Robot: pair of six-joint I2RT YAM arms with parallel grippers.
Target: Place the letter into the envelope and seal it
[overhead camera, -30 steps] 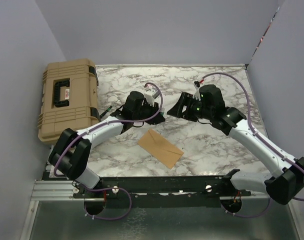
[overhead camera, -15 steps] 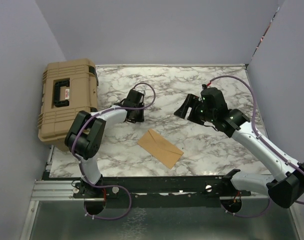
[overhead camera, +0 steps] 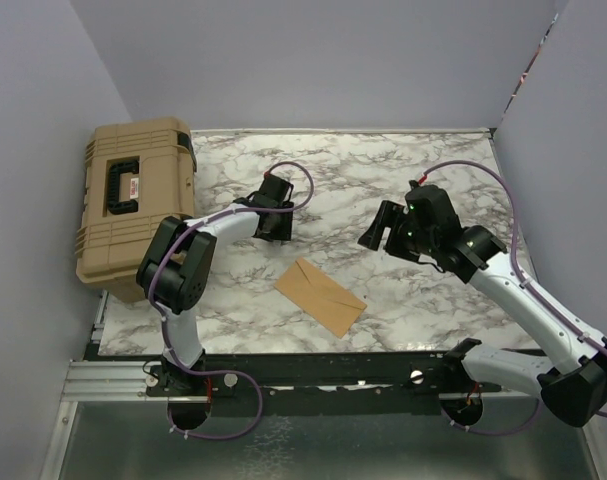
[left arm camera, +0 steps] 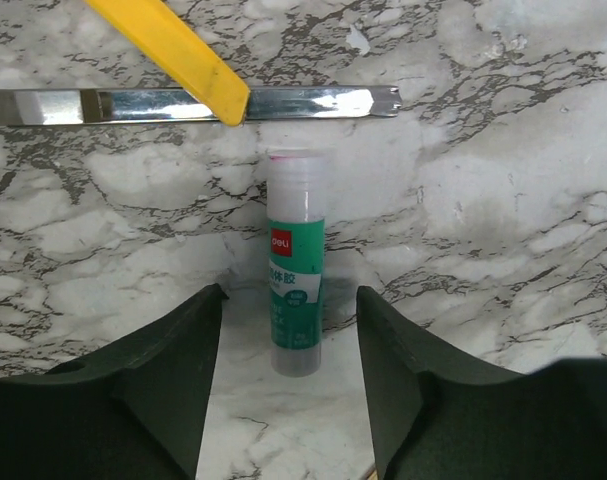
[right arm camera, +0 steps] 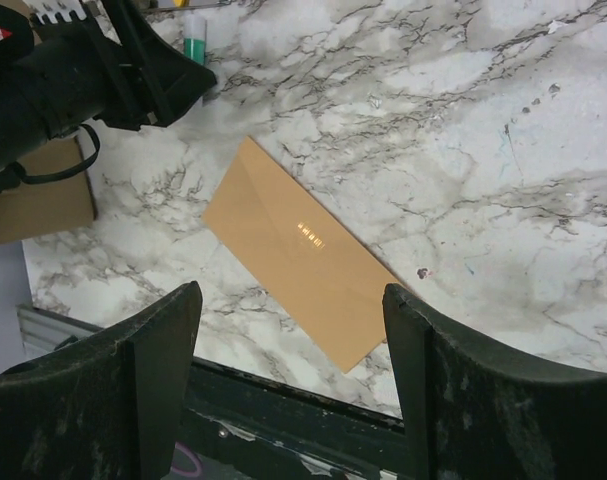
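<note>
The tan envelope (overhead camera: 320, 296) lies flat on the marble table near the front edge, its flap folded down. It also shows in the right wrist view (right arm camera: 301, 250). No separate letter sheet is in view. My left gripper (overhead camera: 274, 224) is open and low over the table, with a green and white glue stick (left arm camera: 294, 300) lying between its fingertips, not held. My right gripper (overhead camera: 375, 230) is open and empty, held above the table to the right of the envelope and beyond it. In its own view the envelope lies between the fingers (right arm camera: 153, 350).
A tan hard case (overhead camera: 133, 205) stands at the left edge of the table. A metal strip (left arm camera: 303, 102) and a yellow tool (left arm camera: 178, 45) lie just beyond the glue stick. Purple walls enclose the table on the left, back and right.
My left arm has folded back and its gripper has shifted left and set the glue stick down on the table. My right gripper has drawn back to the right and slightly nearer. The envelope has not moved.
</note>
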